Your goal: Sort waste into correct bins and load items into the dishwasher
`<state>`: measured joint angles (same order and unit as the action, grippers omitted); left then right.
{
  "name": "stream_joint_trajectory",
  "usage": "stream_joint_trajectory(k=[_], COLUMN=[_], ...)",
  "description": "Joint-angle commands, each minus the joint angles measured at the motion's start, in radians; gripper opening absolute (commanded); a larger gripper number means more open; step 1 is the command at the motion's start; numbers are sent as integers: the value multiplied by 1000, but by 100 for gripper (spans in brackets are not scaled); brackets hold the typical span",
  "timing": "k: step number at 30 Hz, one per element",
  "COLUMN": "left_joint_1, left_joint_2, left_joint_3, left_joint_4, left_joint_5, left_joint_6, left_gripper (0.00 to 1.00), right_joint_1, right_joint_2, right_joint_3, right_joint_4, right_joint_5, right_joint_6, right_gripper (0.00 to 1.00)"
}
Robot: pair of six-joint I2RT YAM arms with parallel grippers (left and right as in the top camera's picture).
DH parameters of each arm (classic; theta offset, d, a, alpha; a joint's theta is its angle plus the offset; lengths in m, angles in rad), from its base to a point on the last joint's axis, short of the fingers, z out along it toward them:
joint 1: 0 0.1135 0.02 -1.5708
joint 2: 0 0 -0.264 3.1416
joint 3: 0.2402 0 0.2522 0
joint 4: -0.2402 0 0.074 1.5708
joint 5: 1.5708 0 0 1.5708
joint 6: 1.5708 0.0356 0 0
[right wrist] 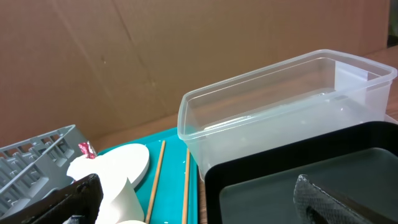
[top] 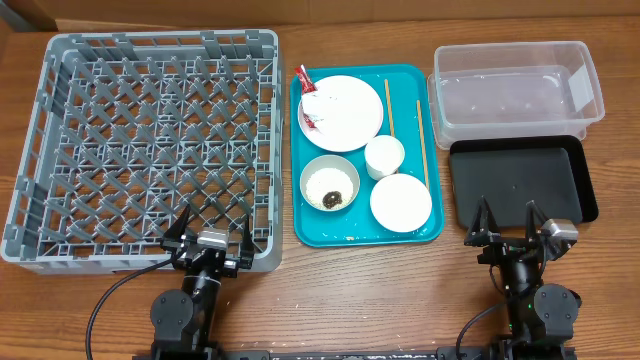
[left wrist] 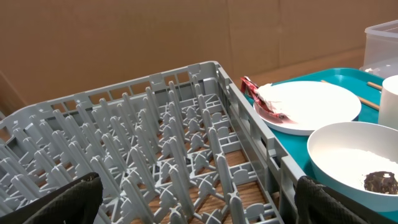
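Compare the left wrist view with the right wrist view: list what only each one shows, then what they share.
Only the left wrist: the bowl holding a brown lump, and the grid floor of the rack. Only the right wrist: the black tray. Both: the plate, the red wrapper, chopsticks, the rack, the teal tray and at least a corner of the clear tub.

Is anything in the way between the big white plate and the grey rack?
Yes, the red wrapper. The plate sits on the teal tray right beside the rack; the wrapper and the rack's low side wall lie between.
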<state>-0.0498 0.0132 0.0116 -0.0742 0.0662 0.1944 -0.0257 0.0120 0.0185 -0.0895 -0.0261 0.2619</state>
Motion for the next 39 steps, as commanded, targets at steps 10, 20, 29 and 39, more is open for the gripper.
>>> stream_joint_trajectory(k=[10,20,29,39], left_joint_1=[6,6,6,6], left_joint_2=[-8,-8,-8,-8], left_joint_3=[-7,-7,-7,-7], left_joint_4=[1,1,5,2], left_joint_5=[-7,-7,-8,-7], left_joint_6=[16,16,27,64], left_gripper=[100,100,100,100], right_joint_1=[-2,-2,-2,-2], right_joint_2=[-9,-9,-9,-9], right_joint_3=[-11,-11,-11,-11], right_joint_4=[8,8,8,8], right_joint_5=[6,6,6,6], right_joint_6=[-1,-1,-1,-1], right_gripper=[100,100,100,100])
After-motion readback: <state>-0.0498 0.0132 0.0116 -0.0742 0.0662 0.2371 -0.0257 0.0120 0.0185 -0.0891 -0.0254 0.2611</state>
